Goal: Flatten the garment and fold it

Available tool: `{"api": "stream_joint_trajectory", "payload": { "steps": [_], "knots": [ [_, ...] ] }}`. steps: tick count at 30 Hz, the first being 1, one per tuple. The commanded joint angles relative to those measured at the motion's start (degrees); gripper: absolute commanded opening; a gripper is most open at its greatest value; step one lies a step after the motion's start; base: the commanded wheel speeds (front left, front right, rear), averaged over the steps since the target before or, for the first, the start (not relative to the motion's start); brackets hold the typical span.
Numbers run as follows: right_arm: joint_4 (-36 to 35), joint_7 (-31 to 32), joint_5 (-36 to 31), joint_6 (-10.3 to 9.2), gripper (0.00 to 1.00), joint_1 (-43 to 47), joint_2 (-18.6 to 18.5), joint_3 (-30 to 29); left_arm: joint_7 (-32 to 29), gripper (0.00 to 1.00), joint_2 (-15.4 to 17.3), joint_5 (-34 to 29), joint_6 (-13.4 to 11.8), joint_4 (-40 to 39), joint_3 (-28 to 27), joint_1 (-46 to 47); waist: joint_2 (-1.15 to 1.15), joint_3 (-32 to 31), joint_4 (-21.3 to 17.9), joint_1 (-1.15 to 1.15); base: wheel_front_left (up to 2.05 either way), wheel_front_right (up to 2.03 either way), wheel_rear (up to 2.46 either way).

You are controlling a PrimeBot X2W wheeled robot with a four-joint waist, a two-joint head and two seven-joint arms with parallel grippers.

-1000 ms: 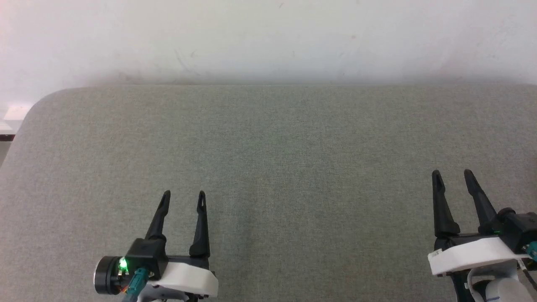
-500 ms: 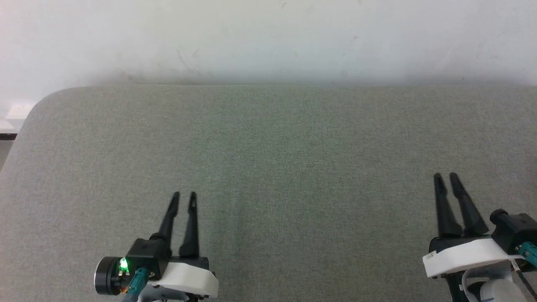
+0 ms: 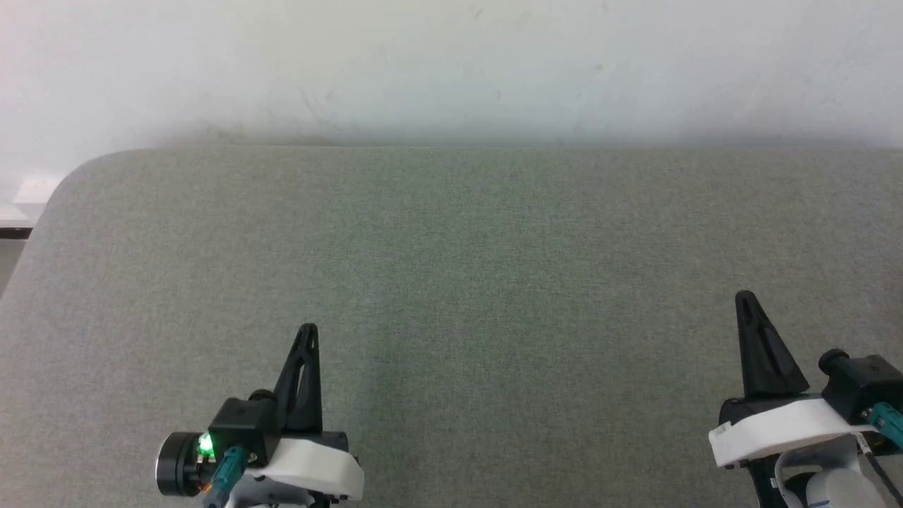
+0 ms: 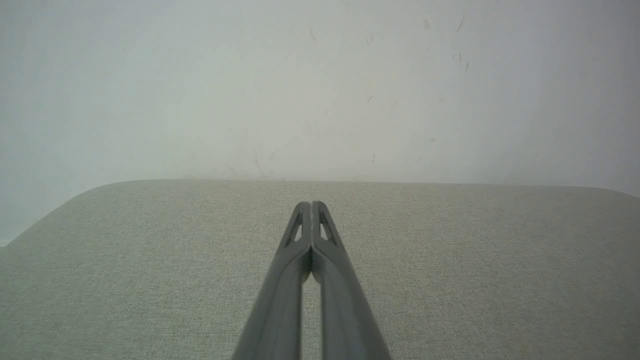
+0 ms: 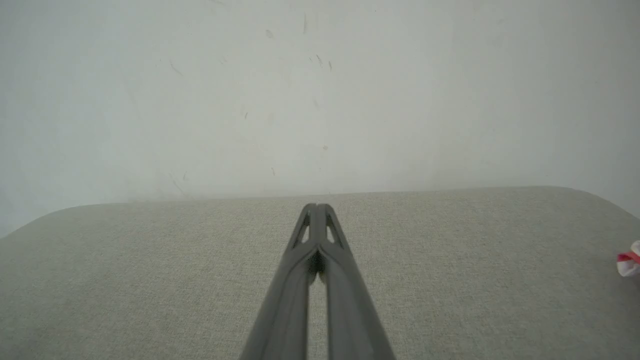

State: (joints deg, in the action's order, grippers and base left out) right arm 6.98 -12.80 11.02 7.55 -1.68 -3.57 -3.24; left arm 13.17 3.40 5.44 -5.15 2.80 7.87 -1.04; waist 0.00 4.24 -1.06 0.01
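Note:
The red shorts are out of view on the grey fabric table (image 3: pixel 451 268). A small white-and-red bit of cloth (image 5: pixel 629 264) peeks in at the right edge of the right wrist view; too little shows to tell what it is. My left gripper (image 3: pixel 308 330) hovers at the table's near left, shut with nothing between its fingers, and its tips meet in the left wrist view (image 4: pixel 311 205). My right gripper (image 3: pixel 745 296) is at the near right, likewise shut and empty (image 5: pixel 316 206).
A white scuffed wall (image 3: pixel 451 63) stands right behind the table's far edge. The table's far left corner (image 3: pixel 77 169) is rounded, with a pale ledge (image 3: pixel 25 192) beyond it.
Both grippers have gone from open, through half closed, to shut, staying at nearly the same spots on the table.

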Motion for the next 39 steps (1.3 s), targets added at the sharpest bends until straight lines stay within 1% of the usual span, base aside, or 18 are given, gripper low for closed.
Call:
{"api": "stream_joint_trajectory", "payload": {
  "steps": [1,39],
  "knots": [
    [-0.4,0.3,-0.8,-0.01,0.00,0.2,0.1,0.3,-0.2,0.00,-0.1,-0.6,0.3,-0.3,-0.4,0.1,0.00,-0.1,0.0,0.00,0.00,0.00,0.00],
    [-2.7,4.6,-4.3,-0.03,0.00,0.7,0.3,1.3,-4.7,0.00,-0.2,-2.3,1.9,-1.1,-3.0,0.4,0.00,-1.5,0.4,0.00,0.00,0.00,0.00]
  ]
}}
